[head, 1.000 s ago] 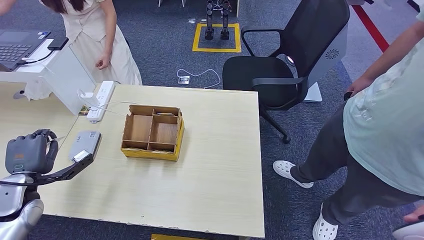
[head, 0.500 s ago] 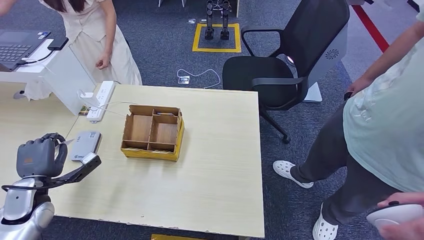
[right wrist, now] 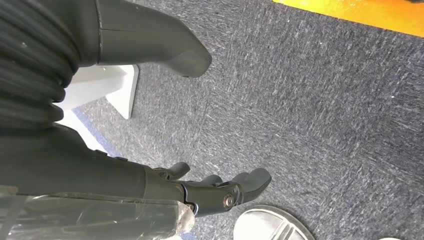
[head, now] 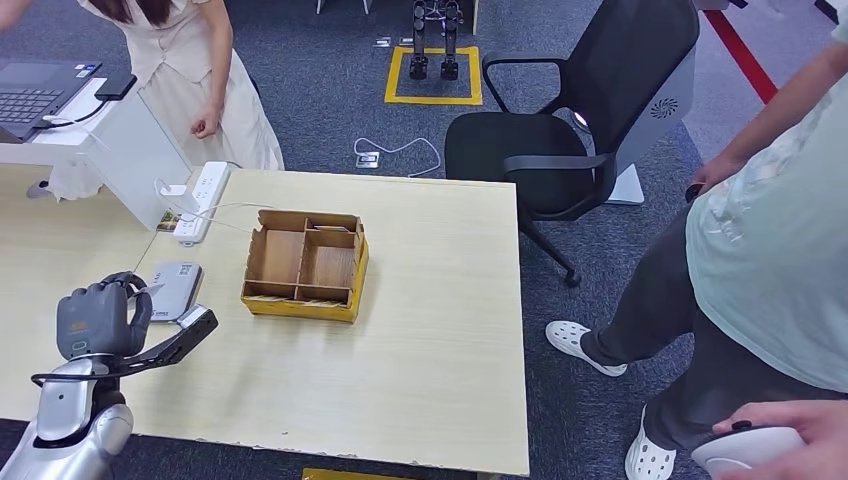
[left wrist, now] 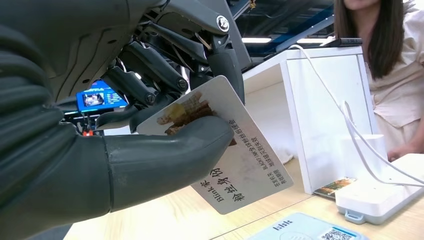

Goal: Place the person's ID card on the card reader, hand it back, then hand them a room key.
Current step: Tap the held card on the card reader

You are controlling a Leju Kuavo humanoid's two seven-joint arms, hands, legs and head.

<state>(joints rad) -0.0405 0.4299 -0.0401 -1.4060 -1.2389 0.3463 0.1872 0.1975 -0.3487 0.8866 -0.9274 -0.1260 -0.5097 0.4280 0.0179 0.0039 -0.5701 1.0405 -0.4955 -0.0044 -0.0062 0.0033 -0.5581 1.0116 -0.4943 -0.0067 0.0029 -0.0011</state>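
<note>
My left hand (head: 100, 318) hovers over the table's left part, just beside the grey card reader (head: 172, 290). In the left wrist view this hand (left wrist: 150, 125) pinches the white ID card (left wrist: 240, 160) between thumb and fingers; printed text and a small picture show on it. The card reader (left wrist: 305, 231) lies to one side of the card. A yellow-edged cardboard box (head: 305, 263) with compartments stands mid-table. My right hand (right wrist: 210, 190) hangs over the carpet, fingers apart, holding nothing.
A person in a cream dress (head: 190, 80) stands behind the table's far left, by a white divider (head: 130, 150) and a laptop (head: 35, 95). A white power strip (head: 203, 200) lies near the reader. A black chair (head: 560, 130) and a person in a green shirt (head: 770, 250) are on the right.
My left hand has moved a little lower and closer to the card reader, card still held. A person's hand with a white object has come in at the bottom right.
</note>
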